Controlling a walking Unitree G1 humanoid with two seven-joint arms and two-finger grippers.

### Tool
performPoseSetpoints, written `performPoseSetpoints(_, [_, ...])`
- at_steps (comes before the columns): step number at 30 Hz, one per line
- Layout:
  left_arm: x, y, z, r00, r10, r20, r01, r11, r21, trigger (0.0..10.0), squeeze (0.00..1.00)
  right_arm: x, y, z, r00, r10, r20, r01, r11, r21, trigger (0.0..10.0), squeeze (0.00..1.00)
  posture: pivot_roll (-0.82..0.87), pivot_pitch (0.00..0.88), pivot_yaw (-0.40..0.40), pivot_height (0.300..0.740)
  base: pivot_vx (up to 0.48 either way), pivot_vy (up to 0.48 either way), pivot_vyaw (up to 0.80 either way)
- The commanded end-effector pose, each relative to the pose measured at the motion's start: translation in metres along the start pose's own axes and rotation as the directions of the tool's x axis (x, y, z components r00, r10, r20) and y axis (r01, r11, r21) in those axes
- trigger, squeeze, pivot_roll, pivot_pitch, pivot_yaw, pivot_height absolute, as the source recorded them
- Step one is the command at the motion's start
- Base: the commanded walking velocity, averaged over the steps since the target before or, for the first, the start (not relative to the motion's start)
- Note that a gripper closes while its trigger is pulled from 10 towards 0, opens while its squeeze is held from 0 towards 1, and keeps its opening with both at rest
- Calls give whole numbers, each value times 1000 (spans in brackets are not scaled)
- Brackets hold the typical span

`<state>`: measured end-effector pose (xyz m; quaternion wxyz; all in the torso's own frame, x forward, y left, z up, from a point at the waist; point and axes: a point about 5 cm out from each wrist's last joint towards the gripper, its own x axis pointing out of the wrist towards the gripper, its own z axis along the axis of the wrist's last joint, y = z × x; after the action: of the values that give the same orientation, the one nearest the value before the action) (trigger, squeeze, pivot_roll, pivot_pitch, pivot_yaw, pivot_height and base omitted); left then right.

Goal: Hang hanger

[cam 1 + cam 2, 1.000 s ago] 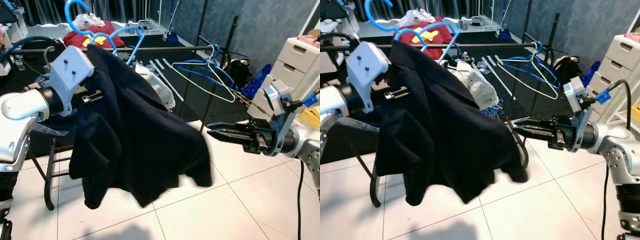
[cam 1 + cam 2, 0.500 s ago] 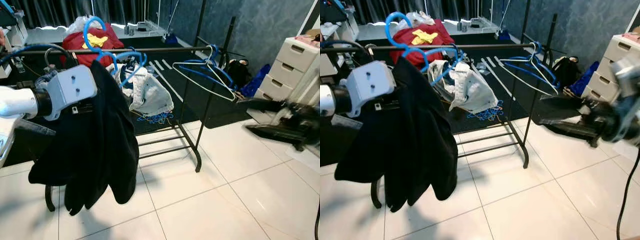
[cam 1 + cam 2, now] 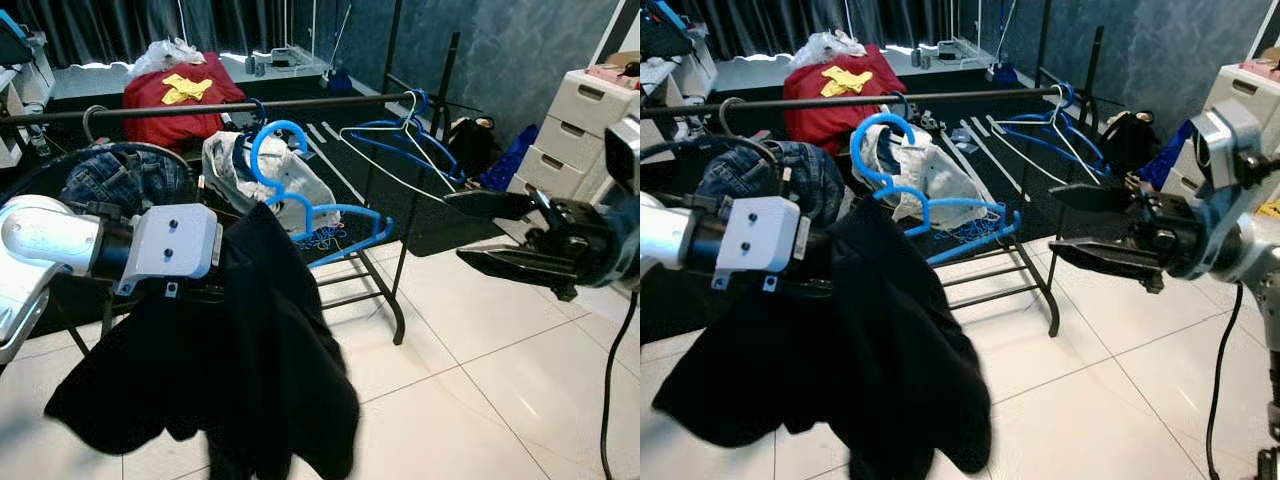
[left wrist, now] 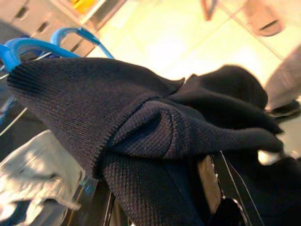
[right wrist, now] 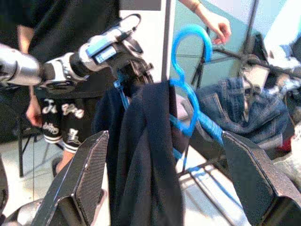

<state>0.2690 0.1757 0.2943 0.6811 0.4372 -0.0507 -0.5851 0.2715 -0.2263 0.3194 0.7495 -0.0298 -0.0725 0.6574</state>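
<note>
the left gripper (image 3: 825, 268) is clamped on the blue hanger (image 3: 902, 200) under a dark sweater (image 3: 870, 370) (its fingers are buried in the cloth), holding it in front of and below the rack's rail (image 3: 890, 98). the right gripper (image 3: 1068, 222) hangs beside it with jaws spread wide, nothing between them, the hanger's hook ahead of the gap. a person's hand (image 5: 214, 23) reaches behind.

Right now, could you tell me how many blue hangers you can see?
2, maybe more. One blue hanger carries the dark garment held by the left gripper. Another blue hanger hangs on the rail by its right end, bunched with white ones that may hide more.
</note>
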Motion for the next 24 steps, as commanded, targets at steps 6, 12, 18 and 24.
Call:
performPoseSetpoints(6, [4, 3, 26, 991, -102, 86, 99, 994, 47, 10000, 0, 11, -4, 2, 988, 98, -115, -103, 994, -31, 10000, 0, -197, 0, -1, 740, 0, 0, 0])
performPoseSetpoints(12, [8, -2, 34, 974, -183, 131, 173, 981, 85, 10000, 0, 17, -8, -3, 977, 130, -169, -137, 990, -35, 10000, 0, -185, 0, -1, 740, 0, 0, 0])
performPoseSetpoints(18, [8, -5, 42, 961, -221, 164, 204, 972, 114, 10000, 0, 22, -11, -8, 972, 138, -193, -148, 988, -38, 10000, 0, -186, 0, 1, 740, 0, 0, 0])
performPoseSetpoints(24, [13, -7, 54, 944, -251, 216, 220, 963, 158, 10000, 0, 33, -16, -14, 962, 175, -207, -188, 981, -44, 10000, 0, -189, 0, -1, 740, 0, 0, 0])
